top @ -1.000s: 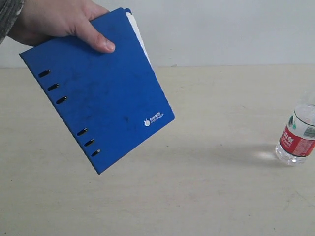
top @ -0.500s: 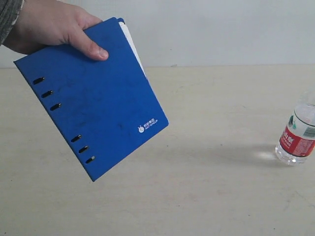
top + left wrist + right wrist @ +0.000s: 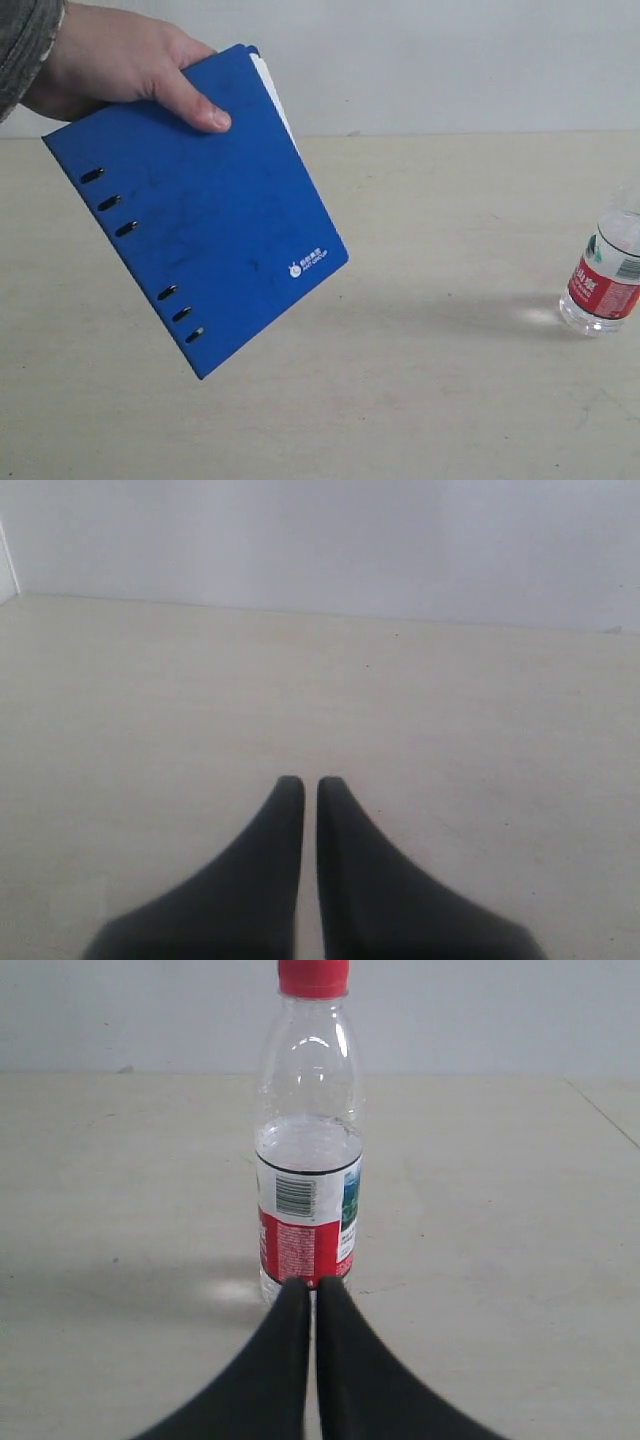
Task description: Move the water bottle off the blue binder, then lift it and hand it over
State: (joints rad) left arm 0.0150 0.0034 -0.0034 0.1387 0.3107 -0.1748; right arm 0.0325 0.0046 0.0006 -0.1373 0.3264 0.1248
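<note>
A hand (image 3: 110,60) is holding the blue binder (image 3: 200,210) aloft.
The right claw (image 3: 312,1285), closed like the left claw (image 3: 310,785), is risking nudging over the water bottle (image 3: 603,285) at twelve o'clock.

Exterior view across table (image 3: 420,400) toward wall (image 3: 450,60), wrist views low, right one close on water bottle (image 3: 307,1190)

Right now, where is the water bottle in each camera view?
Exterior view: water bottle standing at the right edge, on the table.
Left wrist view: not in it.
Right wrist view: centre, upright, just beyond the right fingers.
Shared landmark: the seam where table meets white wall.
</note>
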